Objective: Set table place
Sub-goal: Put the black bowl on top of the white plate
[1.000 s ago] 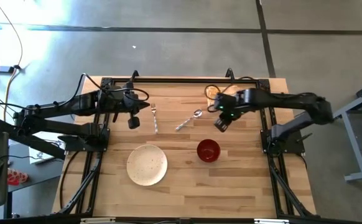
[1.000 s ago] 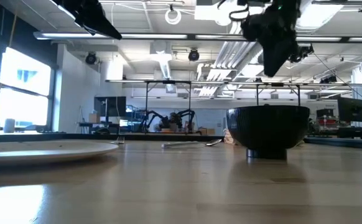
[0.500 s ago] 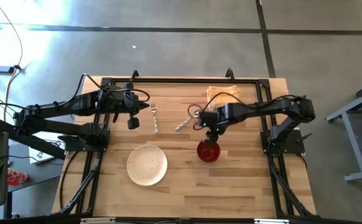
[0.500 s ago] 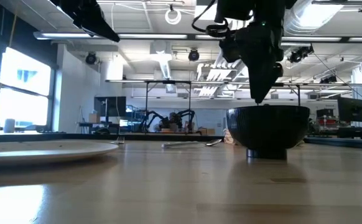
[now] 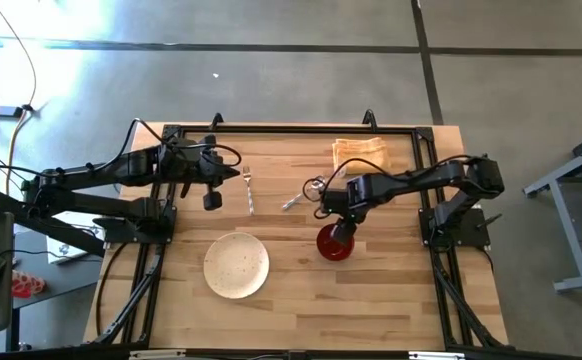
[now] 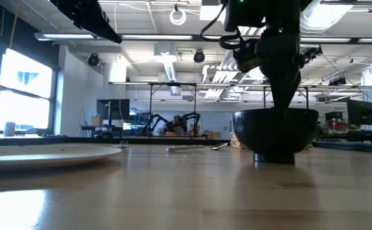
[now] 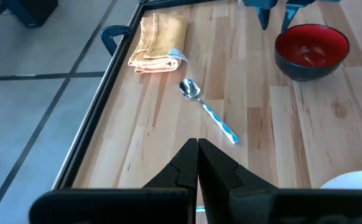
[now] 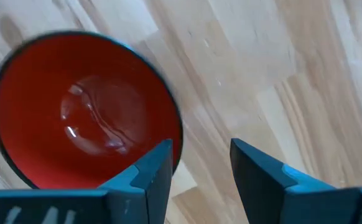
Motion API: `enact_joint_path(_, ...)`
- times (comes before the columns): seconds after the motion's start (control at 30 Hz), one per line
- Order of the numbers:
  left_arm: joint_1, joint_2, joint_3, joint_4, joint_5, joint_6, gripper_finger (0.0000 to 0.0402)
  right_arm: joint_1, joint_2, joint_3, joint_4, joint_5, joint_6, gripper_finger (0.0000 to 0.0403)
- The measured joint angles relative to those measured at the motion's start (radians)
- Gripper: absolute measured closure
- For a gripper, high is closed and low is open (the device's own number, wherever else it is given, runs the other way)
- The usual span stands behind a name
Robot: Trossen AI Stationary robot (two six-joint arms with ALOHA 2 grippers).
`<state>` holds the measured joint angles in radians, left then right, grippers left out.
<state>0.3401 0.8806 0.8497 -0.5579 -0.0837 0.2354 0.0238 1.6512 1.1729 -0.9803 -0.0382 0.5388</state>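
One bowl (image 8: 84,112): glossy red inside, dark rim, upright.
Right gripper (image 8: 196,165): fingers apart, straddling its rim.
Left gripper (image 7: 198,163): fingers pressed together.

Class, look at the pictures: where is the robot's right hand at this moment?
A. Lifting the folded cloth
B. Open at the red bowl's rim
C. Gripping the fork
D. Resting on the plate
B: the right hand is open, its fingers either side of the rim of the bowl, which stands on the table.
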Motion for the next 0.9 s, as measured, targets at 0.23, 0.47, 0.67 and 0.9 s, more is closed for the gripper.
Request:
enact_joint_path(0.23,0.0,0.0,0.0,0.0,0.0,0.0,0.0399,0.001,0.0,-0.07,0.11,-0.031,0.012,0.0249)
enact_joint_path(0.47,0.0,0.0,0.0,-0.024,-0.002,0.042,0.0399,0.001,0.0,-0.138,0.203,-0.047,0.03,0.0252)
enact_joint_path(0.67,0.0,0.0,0.0,-0.053,-0.002,0.048,0.0399,0.0,0.0,-0.134,0.208,-0.049,0.045,0.0331)
enact_joint_path(0.9,0.0,0.0,0.0,-0.05,0.046,0.103,0.0399,-0.004,0.0,-0.085,0.203,-0.044,0.039,0.039)
